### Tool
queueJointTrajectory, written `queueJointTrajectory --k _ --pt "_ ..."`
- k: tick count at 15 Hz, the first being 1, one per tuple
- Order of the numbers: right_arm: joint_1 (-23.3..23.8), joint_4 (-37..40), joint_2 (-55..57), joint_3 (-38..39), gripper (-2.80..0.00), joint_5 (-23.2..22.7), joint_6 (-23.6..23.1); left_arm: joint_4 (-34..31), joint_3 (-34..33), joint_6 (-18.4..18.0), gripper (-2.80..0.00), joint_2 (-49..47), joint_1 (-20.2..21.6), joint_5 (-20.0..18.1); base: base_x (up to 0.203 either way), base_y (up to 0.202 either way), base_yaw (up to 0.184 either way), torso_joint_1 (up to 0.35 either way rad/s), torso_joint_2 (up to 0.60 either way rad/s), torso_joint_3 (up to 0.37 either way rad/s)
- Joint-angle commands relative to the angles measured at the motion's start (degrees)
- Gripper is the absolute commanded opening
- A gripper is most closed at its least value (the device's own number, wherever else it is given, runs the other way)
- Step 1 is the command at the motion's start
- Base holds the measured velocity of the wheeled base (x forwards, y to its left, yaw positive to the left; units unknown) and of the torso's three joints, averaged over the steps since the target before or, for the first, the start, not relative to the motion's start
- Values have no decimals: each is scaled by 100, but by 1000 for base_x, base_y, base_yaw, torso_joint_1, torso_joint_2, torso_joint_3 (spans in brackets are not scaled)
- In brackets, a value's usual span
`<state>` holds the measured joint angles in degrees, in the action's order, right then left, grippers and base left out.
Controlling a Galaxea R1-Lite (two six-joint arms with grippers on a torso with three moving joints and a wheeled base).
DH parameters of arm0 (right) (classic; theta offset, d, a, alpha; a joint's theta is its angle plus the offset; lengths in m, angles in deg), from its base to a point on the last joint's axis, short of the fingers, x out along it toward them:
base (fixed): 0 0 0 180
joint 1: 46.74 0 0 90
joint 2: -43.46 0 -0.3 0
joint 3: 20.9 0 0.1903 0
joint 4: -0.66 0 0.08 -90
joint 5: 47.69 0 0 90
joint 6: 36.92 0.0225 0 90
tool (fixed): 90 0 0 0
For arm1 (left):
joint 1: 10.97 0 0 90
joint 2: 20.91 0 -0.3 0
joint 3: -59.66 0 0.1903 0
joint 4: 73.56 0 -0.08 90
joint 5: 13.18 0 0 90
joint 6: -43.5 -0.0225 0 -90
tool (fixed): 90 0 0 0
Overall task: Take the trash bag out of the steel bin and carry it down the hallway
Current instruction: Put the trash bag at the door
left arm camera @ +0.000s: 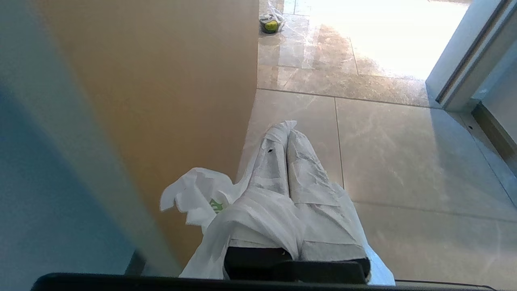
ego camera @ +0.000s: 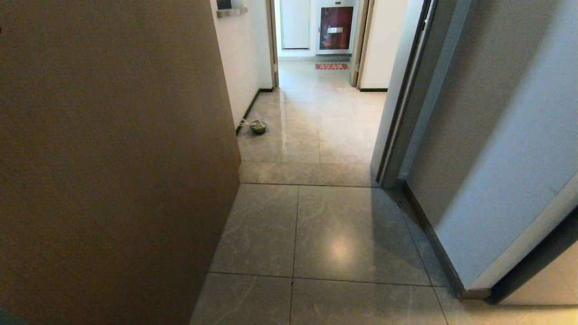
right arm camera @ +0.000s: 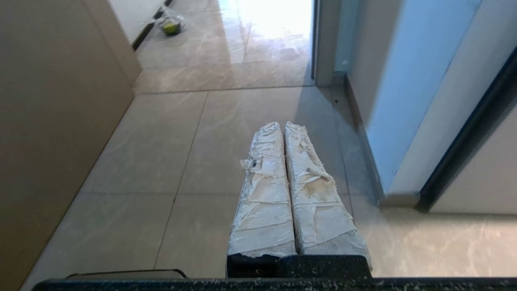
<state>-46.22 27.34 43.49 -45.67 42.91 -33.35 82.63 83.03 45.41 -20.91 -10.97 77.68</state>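
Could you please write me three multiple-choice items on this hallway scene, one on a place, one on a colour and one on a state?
1. Where is the trash bag?
A. draped over the left gripper
B. on the floor tiles
C. on the right gripper

2. What colour is the print on the trash bag?
A. red
B. green
C. blue

3. How do the right gripper's fingers stand?
A. wide apart
B. pressed together, holding nothing
C. closed on a bottle

Answers:
1 A, the left wrist view shows white plastic wrapped round that gripper.
2 B, a green mark shows on the plastic.
3 B, the right wrist view shows the taped fingers touching, with nothing between them.
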Motion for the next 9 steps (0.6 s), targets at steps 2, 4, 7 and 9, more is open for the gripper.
queueJointTrajectory --k 2,4,7,9 --pt "0 4 -11 0 -280 2 3 0 0 2 -280 -9 0 3 193 0 -1 3 2 0" --pt "0 4 -11 0 -280 2 3 0 0 2 -280 -9 0 3 193 0 0 2 2 2" --pt "0 4 -11 0 -280 2 3 0 -9 11 -280 -9 0 3 192 0 1 3 3 3" --pt "0 4 -11 0 -280 2 3 0 0 2 -280 -9 0 3 191 0 1 4 3 -2"
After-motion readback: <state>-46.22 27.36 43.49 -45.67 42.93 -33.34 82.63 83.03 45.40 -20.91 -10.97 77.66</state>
